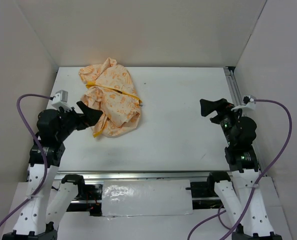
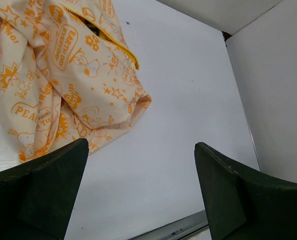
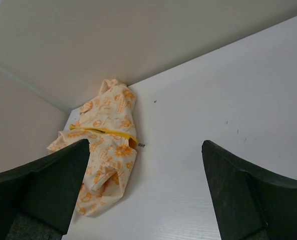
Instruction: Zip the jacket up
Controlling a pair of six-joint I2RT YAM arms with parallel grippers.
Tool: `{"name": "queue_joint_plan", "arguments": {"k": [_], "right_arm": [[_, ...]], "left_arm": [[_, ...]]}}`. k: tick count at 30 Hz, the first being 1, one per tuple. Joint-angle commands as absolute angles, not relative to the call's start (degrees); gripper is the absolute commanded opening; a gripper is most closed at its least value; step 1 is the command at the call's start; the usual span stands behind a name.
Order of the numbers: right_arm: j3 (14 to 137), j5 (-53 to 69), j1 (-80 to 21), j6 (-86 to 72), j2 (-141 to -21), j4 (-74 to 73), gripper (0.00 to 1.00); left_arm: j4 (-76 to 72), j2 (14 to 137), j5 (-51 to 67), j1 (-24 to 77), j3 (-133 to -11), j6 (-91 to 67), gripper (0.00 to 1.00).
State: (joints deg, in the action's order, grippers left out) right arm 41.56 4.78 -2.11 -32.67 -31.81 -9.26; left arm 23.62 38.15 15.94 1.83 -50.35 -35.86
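Note:
The jacket [image 1: 110, 97] lies crumpled on the white table [image 1: 183, 125] at the back left, cream with orange print. A yellow zipper strip [image 1: 115, 91] runs across it. My left gripper [image 1: 90, 112] is open high above the table, with nothing between its fingers. In the left wrist view the jacket [image 2: 63, 75] fills the upper left, beyond the open left gripper [image 2: 140, 145]. My right gripper [image 1: 213, 111] hovers open over the table's right side, far from the cloth. The right wrist view shows the jacket [image 3: 105, 145] at the far corner, its zipper strip [image 3: 100, 131] ending near a small dark pull [image 3: 141, 145].
White walls enclose the table at the back and on both sides. A metal rail [image 1: 148, 175] runs along the near edge, and another rail [image 1: 232, 85] along the right edge. A plastic-wrapped sheet [image 1: 145, 199] lies between the arm bases.

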Motion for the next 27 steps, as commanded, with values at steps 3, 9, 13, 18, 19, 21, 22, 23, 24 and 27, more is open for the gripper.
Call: {"name": "queue_joint_plan", "arguments": {"k": [3,9,13,18,19,21,22,23,24,27], "right_arm": [[42.9,4.1,-2.5,-30.6,-31.9,-7.5,1.00],[45.3,-5.2,-2.5,-32.6,-36.4,-11.6,1.00],[47.2,-7.3,-2.5,-34.9,-38.5,-13.1,0.97],[46.1,-1.7,-2.5,-33.2,-39.4,-9.1,1.00],[45.6,-1.5,-2.5,-33.7,-39.1,-8.1,1.00],[43.5,-0.3,-2.5,-33.3,-38.0,-5.9,1.00],[42.6,-0.3,-2.5,-33.1,-37.7,-3.8,1.00],[41.1,3.9,-2.5,-31.4,-37.4,-2.7,1.00],[40.4,5.4,-2.5,-30.8,-37.1,-1.9,1.00],[38.8,9.1,-2.6,-29.8,-38.6,-0.6,1.00]], "left_arm": [[18.4,40.8,19.9,2.0,-49.7,-33.0,0.99],[15.9,46.9,15.1,2.0,-47.9,-33.7,0.99],[15.9,51.9,14.1,0.3,-48.3,-35.2,0.99],[15.6,63.4,13.8,-5.9,-50.0,-38.2,0.99],[16.1,65.0,14.6,-6.8,-51.0,-38.1,0.99],[15.4,69.5,13.4,-6.9,-51.2,-38.8,0.99],[16.6,71.0,11.6,-6.9,-52.5,-39.5,0.99],[17.0,74.3,10.6,-6.8,-53.1,-40.5,0.99],[17.1,75.7,9.9,-6.8,-53.7,-40.7,0.99],[18.8,83.1,8.4,-5.5,-58.5,-42.2,0.99]]}}
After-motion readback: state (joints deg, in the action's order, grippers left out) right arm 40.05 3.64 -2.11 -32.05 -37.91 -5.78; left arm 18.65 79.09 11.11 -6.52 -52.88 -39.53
